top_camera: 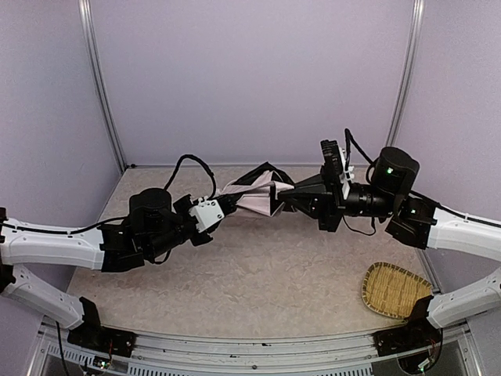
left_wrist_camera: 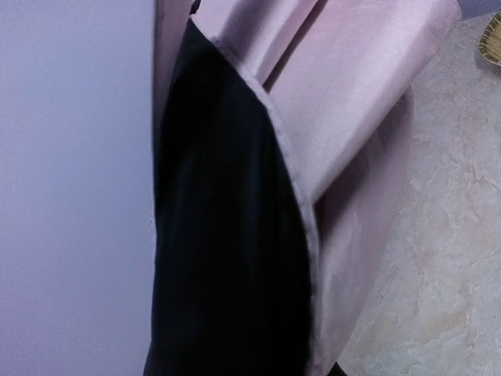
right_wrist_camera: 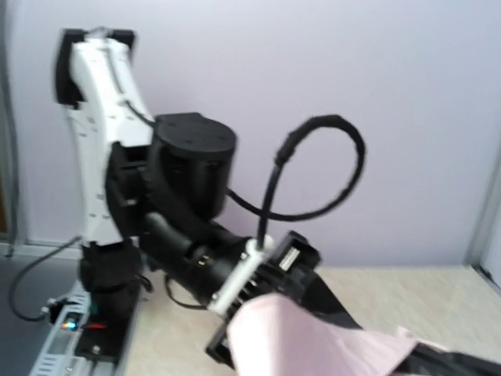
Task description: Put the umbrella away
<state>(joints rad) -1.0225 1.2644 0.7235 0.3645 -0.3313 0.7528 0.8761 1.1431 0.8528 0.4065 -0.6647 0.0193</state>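
The light umbrella (top_camera: 254, 196) is hanging over the table (top_camera: 258, 274), left gripper (top_camera: 221, 207) clamping one end, right gripper (top_camera: 288, 193) pinching the other, its limp, slippery fabric likely needing holds on the stiff core.

The table (top_camera: 258, 274) has a pale beige, marbled top that runs back to lilac walls behind and at both sides. A woven bamboo tray (top_camera: 394, 288) lies flat on it near the front right corner, seemingly close to the right edge, though that corner is partly hidden.
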